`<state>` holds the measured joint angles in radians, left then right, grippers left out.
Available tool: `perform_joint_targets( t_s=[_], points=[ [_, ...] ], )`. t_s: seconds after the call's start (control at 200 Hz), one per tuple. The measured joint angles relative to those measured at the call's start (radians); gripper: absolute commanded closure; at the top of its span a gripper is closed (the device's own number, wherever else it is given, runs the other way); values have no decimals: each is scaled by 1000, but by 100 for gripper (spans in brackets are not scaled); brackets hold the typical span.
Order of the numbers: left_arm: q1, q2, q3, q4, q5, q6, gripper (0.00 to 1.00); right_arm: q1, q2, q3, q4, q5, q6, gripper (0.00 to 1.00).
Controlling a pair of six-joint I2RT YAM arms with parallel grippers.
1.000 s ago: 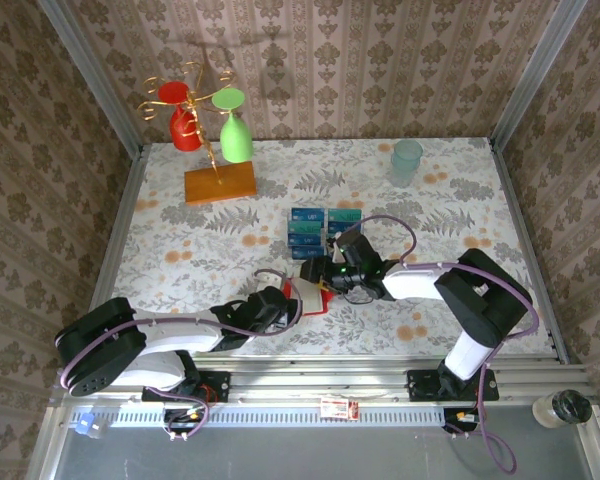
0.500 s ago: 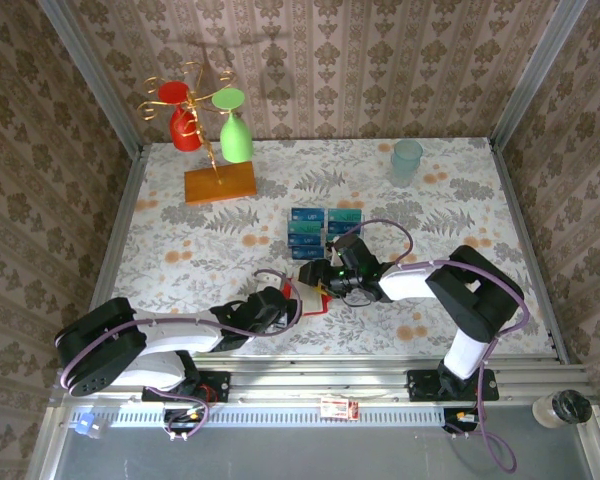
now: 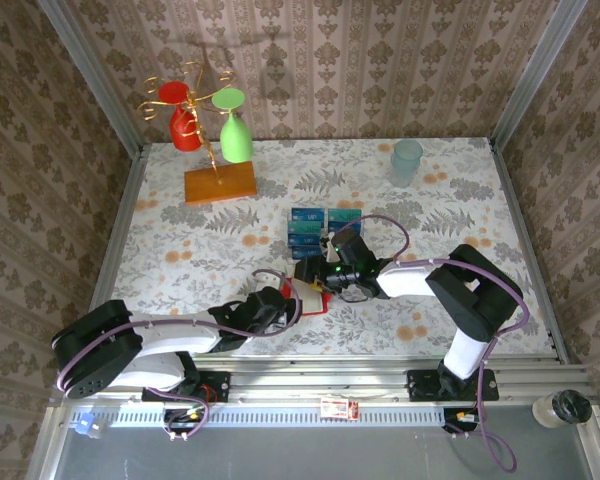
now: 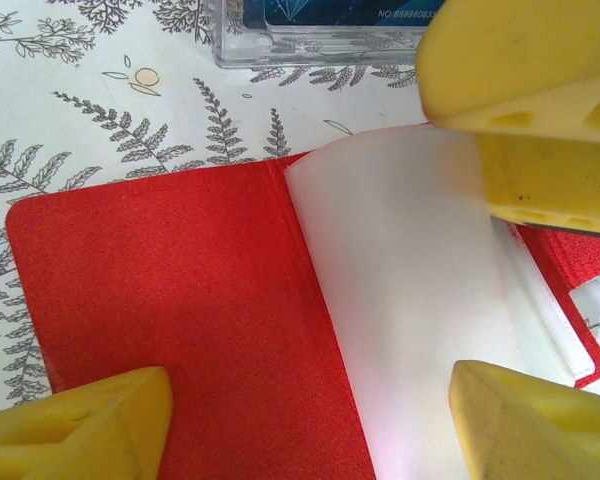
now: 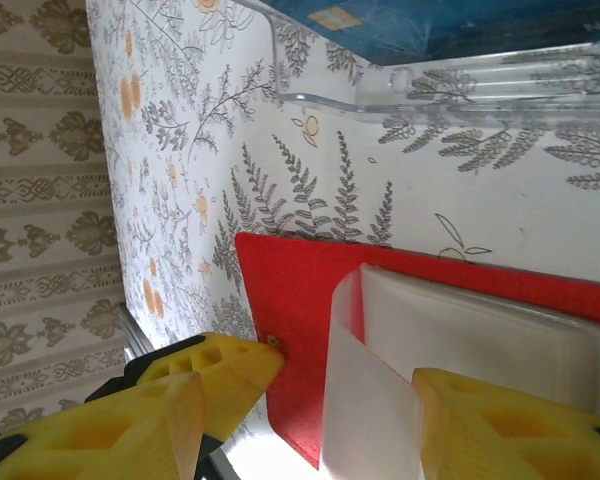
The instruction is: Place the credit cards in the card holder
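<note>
Lying open, card holder (image 4: 170, 290), spine toward rack (image 4: 310, 45)

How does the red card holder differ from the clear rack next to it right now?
The card holder is opaque red; the rack is clear plastic. The card holder lies flat and opened out, a translucent white sleeve curling up from its fold; the rack is a rigid stand. The rack carries blue cards; the card holder's visible sleeve looks empty. Both sit close together on the floral table.
</note>
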<state>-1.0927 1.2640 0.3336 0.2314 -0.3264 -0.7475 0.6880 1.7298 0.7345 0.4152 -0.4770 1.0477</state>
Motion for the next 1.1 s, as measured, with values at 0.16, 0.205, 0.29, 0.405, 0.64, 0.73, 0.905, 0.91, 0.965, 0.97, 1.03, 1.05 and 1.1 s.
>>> perform_joint_targets(
  t_s=[0.16, 0.205, 0.29, 0.405, 0.64, 0.73, 0.905, 0.91, 0.965, 0.97, 1.03, 1.05, 1.1],
  points=[
    [0, -48, 0, -23, -3, -1, 7, 12, 0, 0, -2, -3, 1, 39],
    [0, -80, 0, -34, -9, 2, 4, 17, -1, 0, -3, -3, 5, 37],
    [1, -153, 0, -66, -24, -1, 0, 28, -4, 1, -6, -2, 6, 34],
    [15, -274, 0, -127, -52, -3, 0, 47, -11, 11, -22, 0, 10, 34],
    [152, -510, -8, -301, -57, -46, 0, 81, -24, 58, -22, 33, 37, 33],
    [218, -561, -9, -349, -54, -58, 0, 103, -24, 68, -33, 38, 38, 33],
    [296, -591, -9, -417, -23, -64, 0, 132, -3, 111, -43, 47, 52, 33],
    [298, -591, -9, -419, -21, -64, 0, 133, -2, 113, -43, 47, 53, 33],
    [314, -590, -9, -433, -9, -64, 0, 137, 10, 126, -44, 50, 56, 33],
    [315, -590, -9, -434, -8, -64, 0, 138, 12, 127, -43, 51, 56, 32],
    [330, -590, -9, -440, 5, -64, 0, 142, 27, 136, -43, 51, 60, 32],
    [333, -590, -8, -442, 9, -64, 0, 142, 34, 138, -43, 52, 61, 33],
    [343, -590, -8, -447, 19, -63, 0, 144, 50, 141, -41, 54, 64, 32]
  ],
)
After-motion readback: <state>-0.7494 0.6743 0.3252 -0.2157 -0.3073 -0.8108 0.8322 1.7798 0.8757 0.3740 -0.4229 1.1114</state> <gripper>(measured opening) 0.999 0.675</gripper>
